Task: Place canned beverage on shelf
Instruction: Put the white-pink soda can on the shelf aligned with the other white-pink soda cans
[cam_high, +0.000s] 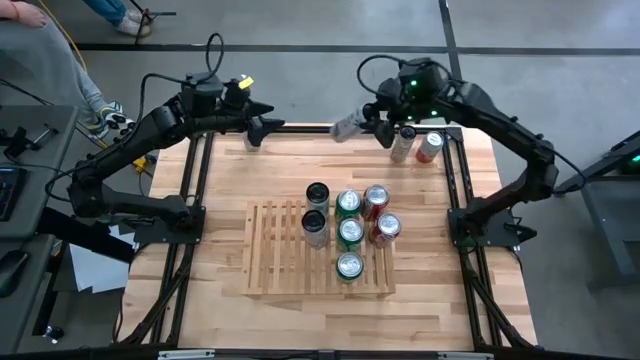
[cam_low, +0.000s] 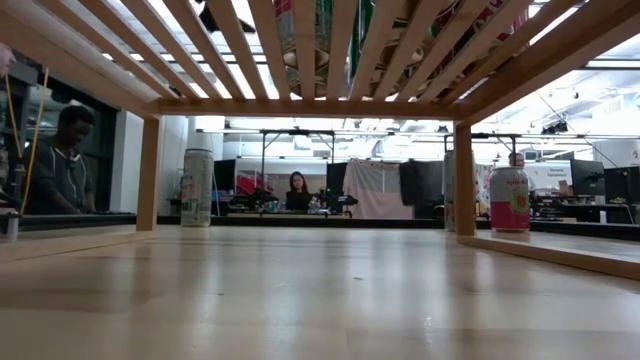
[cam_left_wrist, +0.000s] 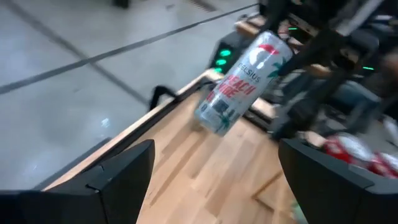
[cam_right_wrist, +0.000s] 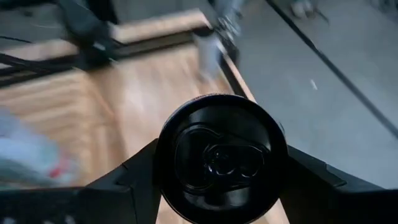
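Seven cans upright on the shelf (cam_high: 275, 262); beyond its far edge, right gripper (cam_high: 362, 118) clamped on a tilted silver can (cam_left_wrist: 244, 83), left gripper (cam_high: 262, 125) agape.

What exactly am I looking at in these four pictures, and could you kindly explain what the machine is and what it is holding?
It is a robot with two dark arms at a wooden table. Each arm ends in a two-finger gripper.

One picture looks straight down from above. One sits at table height, peering under the slatted shelf into a room where people sit. The other two come from cameras on the arms' wrists.

Black, green and red cans are grouped on the right part of the shelf. Two more cans stand at the table's far right corner.

The right gripper is closed on a tilted Celsius can. Its own camera sees the can's dark round end. The left gripper waits open and empty at the far edge.
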